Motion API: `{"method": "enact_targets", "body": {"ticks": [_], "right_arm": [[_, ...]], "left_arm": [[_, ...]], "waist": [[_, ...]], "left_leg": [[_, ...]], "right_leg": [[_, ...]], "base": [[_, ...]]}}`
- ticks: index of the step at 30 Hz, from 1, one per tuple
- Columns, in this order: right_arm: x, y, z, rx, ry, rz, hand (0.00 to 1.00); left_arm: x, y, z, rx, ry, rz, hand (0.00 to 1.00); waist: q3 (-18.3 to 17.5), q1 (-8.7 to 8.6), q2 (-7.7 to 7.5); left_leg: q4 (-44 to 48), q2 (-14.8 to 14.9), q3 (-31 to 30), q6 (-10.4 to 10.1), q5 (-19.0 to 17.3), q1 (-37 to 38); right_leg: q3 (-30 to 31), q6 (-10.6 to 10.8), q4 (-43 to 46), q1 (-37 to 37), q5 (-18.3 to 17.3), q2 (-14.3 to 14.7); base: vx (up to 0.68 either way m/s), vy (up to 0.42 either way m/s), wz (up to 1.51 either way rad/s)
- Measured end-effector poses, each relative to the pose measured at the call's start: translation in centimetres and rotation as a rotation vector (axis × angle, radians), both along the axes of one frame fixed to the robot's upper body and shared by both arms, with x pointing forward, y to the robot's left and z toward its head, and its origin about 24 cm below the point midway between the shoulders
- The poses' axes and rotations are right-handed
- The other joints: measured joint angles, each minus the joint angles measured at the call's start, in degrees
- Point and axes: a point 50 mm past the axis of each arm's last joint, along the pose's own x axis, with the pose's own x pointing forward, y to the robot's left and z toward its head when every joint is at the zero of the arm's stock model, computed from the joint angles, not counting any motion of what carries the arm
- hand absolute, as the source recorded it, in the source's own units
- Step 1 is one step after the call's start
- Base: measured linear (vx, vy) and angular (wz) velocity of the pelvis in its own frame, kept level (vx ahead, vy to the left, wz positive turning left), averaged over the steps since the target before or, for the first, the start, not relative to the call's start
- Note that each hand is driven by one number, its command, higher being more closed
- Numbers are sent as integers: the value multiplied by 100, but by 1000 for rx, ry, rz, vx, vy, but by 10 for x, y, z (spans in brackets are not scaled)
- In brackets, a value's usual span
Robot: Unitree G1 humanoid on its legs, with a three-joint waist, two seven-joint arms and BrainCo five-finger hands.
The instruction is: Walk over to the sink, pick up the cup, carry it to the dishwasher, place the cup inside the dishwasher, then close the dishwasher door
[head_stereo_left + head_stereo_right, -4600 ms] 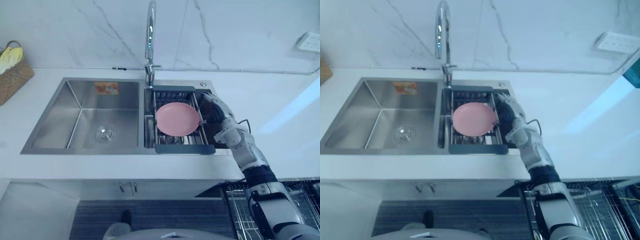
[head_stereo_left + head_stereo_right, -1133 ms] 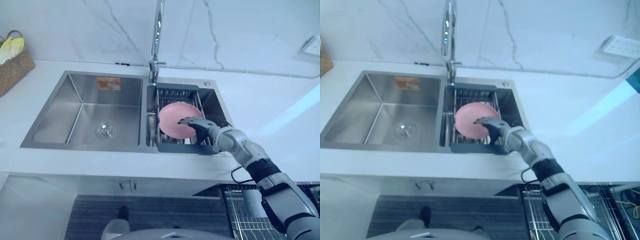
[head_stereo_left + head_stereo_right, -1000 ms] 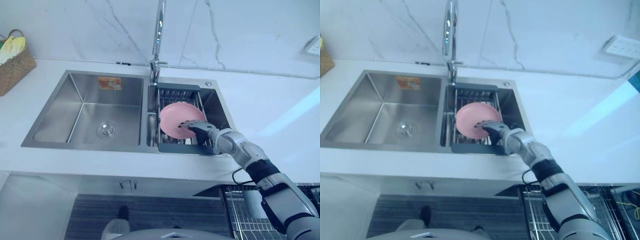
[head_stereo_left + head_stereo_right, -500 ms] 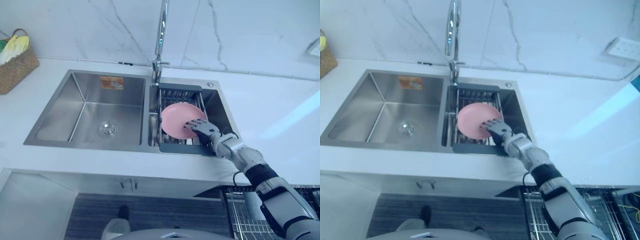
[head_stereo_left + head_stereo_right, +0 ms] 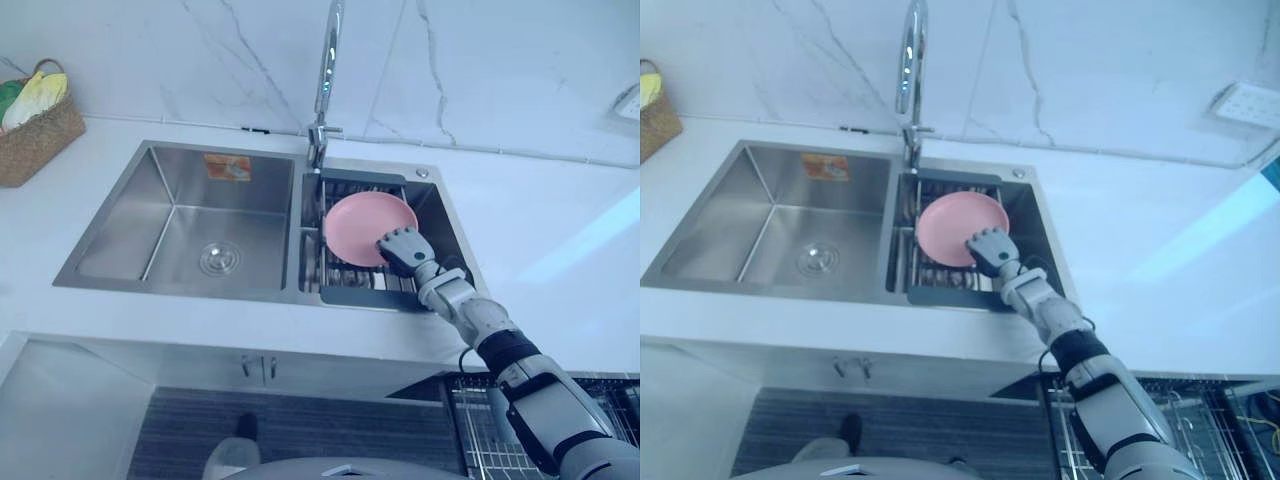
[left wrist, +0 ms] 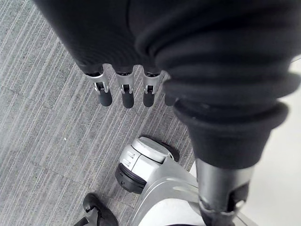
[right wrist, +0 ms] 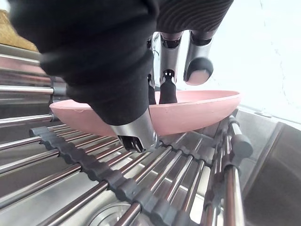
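A pink plate (image 5: 358, 220) lies tilted on the dark slatted rack (image 5: 365, 296) over the sink's right basin. My right hand (image 5: 403, 250) reaches in from the right and is shut on the plate's near right rim. In the right wrist view its fingers (image 7: 167, 89) curl over the rim of the plate (image 7: 202, 110) while the thumb sits under it, and that edge stands a little above the rack bars (image 7: 141, 183). I see no cup. My left hand (image 6: 123, 96) hangs open over the grey carpet, fingers straight, holding nothing.
The empty left basin (image 5: 190, 225) has a drain and a sticker on its back wall. A tall faucet (image 5: 328, 60) rises behind the rack. A woven basket (image 5: 38, 130) stands at the counter's far left. A wire dishwasher rack (image 5: 482, 430) shows at lower right.
My right hand's fingers, straight on the plate a second ago, have curled over its rim. The hand has drawn towards the plate's right edge. The camera has shifted slightly.
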Motion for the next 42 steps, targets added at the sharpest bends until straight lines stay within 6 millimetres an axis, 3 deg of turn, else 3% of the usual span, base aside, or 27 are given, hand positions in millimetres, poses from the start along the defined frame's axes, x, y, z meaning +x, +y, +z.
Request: {"method": "enact_targets", "body": {"ticks": [25, 28, 31, 36, 42], "right_arm": [[0, -6, 2, 1, -29, -6, 100], [0, -14, 7, -30, -35, -14, 100], [0, -20, 26, -60, -89, 3, 100], [-5, -53, 61, -62, -207, -69, 100], [-22, -87, 60, -62, -220, -177, 100]], "left_arm": [[2, 1, 1, 4, -13, -41, 0], [2, 2, 1, 7, -13, -49, 0], [0, 3, 1, 14, -4, -70, 0], [-4, 4, 1, 21, 15, -96, 0], [-7, 5, 1, 29, 39, -135, 0]], "waist": [[-8, -4, 14], [-5, -23, 20], [-3, -155, 30], [-8, -346, 61], [-25, -527, 75]], "left_leg": [[1, 5, -43, -11, -11, 10], [2, 8, 67, 20, 9, 62], [2, 21, 218, 11, -32, 150], [2, 43, 567, 25, -110, 330], [2, 52, 819, 45, -123, 326]], "right_leg": [[-56, 1, 21, 11, -37, 3], [45, 17, 12, -19, -10, -4], [184, 47, 3, -21, 39, -8], [511, 65, -31, -51, 105, -7], [773, 29, -31, -220, 150, -11]], "base": [[-4, -3, 1], [18, -3, -18], [11, -5, -26], [-22, -1, -34], [-32, 7, -24]]}}
